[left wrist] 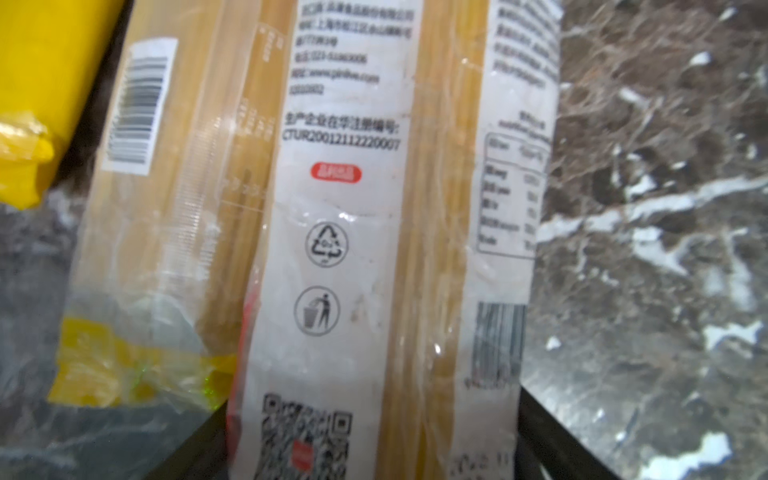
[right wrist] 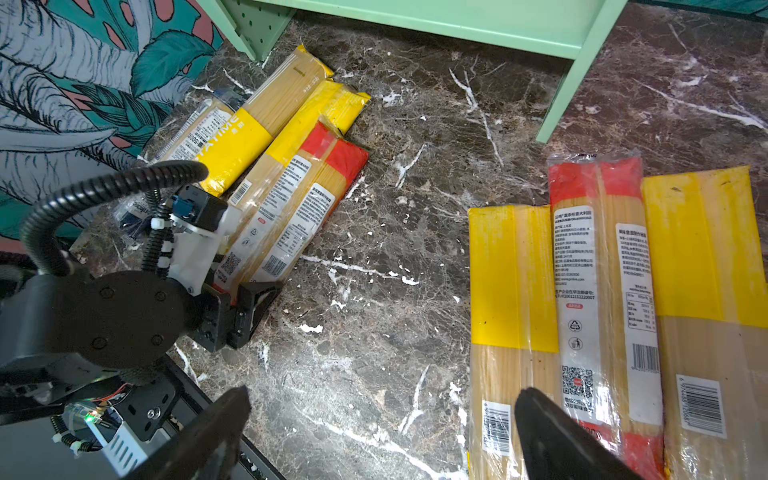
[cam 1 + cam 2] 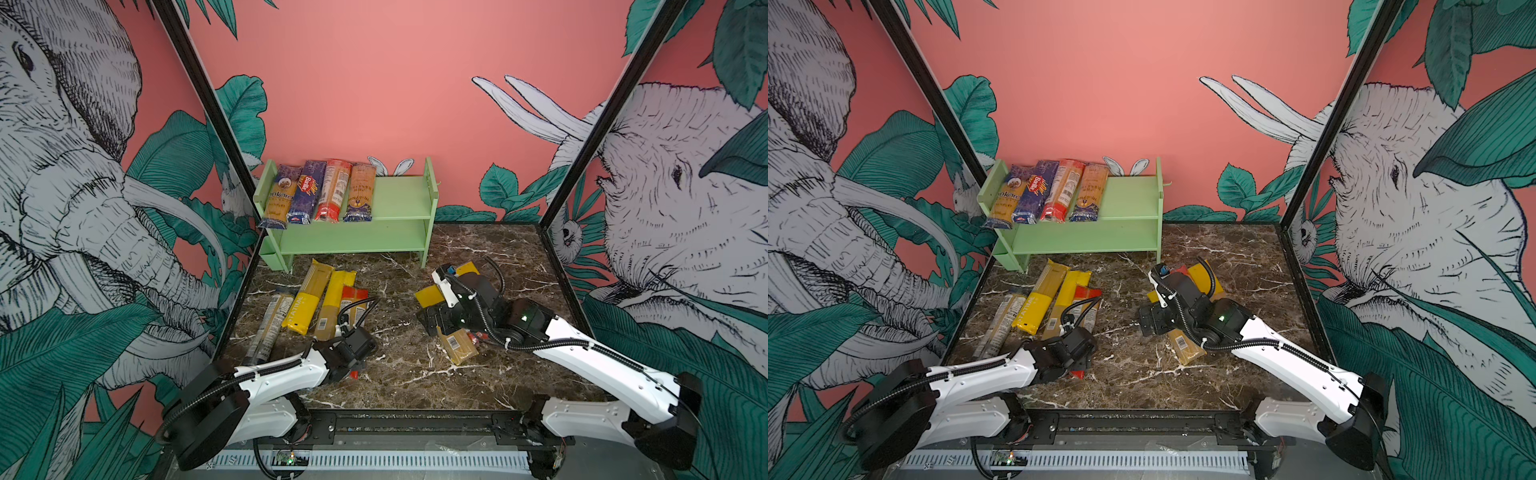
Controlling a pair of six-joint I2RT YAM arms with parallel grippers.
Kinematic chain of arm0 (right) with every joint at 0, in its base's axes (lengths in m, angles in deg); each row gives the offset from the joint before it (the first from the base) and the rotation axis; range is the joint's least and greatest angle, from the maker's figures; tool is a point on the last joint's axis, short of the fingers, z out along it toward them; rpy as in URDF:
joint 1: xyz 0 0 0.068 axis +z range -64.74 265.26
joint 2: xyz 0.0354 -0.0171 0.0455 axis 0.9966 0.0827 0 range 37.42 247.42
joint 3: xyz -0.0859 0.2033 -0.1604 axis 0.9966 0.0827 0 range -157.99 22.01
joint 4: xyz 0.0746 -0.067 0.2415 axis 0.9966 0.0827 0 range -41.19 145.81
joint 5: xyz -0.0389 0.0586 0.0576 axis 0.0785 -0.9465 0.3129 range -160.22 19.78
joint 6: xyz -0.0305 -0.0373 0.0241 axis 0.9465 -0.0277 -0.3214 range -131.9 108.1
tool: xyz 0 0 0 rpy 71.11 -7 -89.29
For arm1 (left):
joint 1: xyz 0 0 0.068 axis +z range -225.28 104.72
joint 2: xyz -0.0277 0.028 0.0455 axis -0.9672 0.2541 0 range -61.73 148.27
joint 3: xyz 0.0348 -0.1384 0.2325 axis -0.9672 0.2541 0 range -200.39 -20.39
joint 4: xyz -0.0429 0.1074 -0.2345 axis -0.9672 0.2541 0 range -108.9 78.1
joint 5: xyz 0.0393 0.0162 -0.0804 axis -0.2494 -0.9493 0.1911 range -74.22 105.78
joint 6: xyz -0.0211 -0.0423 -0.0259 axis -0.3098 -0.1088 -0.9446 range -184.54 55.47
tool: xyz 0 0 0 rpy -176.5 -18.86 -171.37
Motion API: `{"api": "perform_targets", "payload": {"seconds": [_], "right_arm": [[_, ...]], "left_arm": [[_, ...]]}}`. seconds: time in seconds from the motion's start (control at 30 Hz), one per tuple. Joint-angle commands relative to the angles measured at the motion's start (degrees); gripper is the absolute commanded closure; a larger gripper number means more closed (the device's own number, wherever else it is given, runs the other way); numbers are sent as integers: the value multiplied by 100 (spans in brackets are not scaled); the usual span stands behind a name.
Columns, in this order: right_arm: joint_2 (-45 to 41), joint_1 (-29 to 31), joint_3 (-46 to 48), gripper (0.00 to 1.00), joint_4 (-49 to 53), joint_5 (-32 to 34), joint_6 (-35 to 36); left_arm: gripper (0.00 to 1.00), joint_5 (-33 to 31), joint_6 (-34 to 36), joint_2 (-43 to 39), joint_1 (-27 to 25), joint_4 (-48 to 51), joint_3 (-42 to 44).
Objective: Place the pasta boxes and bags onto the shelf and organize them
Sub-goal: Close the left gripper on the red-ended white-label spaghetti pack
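The mint-green shelf point(image 3: 399, 199) point(image 3: 1129, 199) stands at the back, with several pasta packs point(image 3: 320, 191) side by side on the left of its top tier. More packs point(image 3: 309, 299) lie on the marble at front left. My left gripper point(image 3: 349, 357) point(image 1: 374, 415) is closing on the near end of a red-ended pack point(image 1: 332, 249) point(image 2: 299, 208) there, a finger against each long side; the pack still rests on the table. My right gripper point(image 3: 432, 320) point(image 2: 382, 415) hangs open and holds nothing, one fingertip point(image 2: 536, 411) over three packs point(image 2: 598, 270) at front right.
The shelf's lower tier point(image 3: 353, 237) holds nothing. Black frame posts point(image 3: 232, 174) and patterned side walls close in the brown marble table point(image 3: 407, 361). A black rail point(image 3: 415, 419) runs along the front edge. The left arm's cable point(image 2: 104, 187) loops above its packs.
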Motion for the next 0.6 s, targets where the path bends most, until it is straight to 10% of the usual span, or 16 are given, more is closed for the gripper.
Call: {"api": "perform_targets", "payload": {"seconds": [0.0, 0.27, 0.57], "right_arm": [[-178, 39, 102, 1, 46, 151, -81], [-371, 41, 204, 1, 119, 253, -82], [-407, 41, 234, 1, 99, 262, -88]], "left_arm": [[39, 440, 19, 585, -72, -96, 223], [83, 385, -2, 664, -311, 106, -2], [100, 254, 230, -515, -479, 1125, -593]]}}
